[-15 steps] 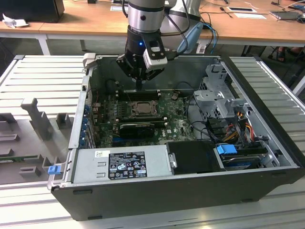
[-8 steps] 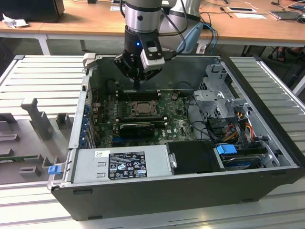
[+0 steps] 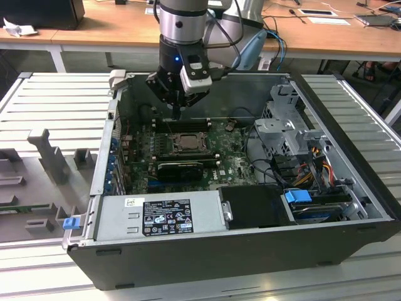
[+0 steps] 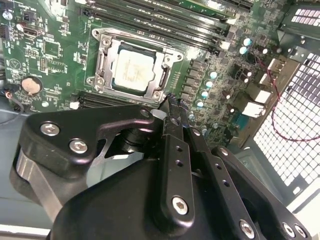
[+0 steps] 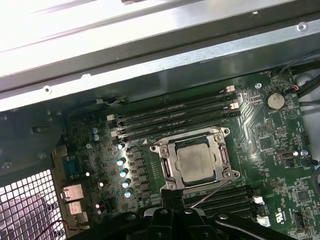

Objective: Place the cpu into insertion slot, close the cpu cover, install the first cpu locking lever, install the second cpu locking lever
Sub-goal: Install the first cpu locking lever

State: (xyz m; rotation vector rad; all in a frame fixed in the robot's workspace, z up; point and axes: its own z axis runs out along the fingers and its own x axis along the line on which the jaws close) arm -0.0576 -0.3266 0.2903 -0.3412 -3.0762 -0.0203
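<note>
Cpu point(image 4: 134, 68) sits in the insertion slot point(image 4: 112, 67), cpu cover point(image 4: 135, 40) down over it, inside the open computer case point(image 3: 207, 257); the gripper point(image 4: 173, 102) hovers near, closed and empty.

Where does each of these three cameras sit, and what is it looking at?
Exterior view: off the arm, raised, looking down into the open computer case; the arm's wrist and end effector show.
Second wrist view: on the arm, looking past the end effector at the cpu.
First wrist view: on the arm, facing the green board and case wall; end effector tips show.
Shared: all three show the cpu and the end effector.
</note>
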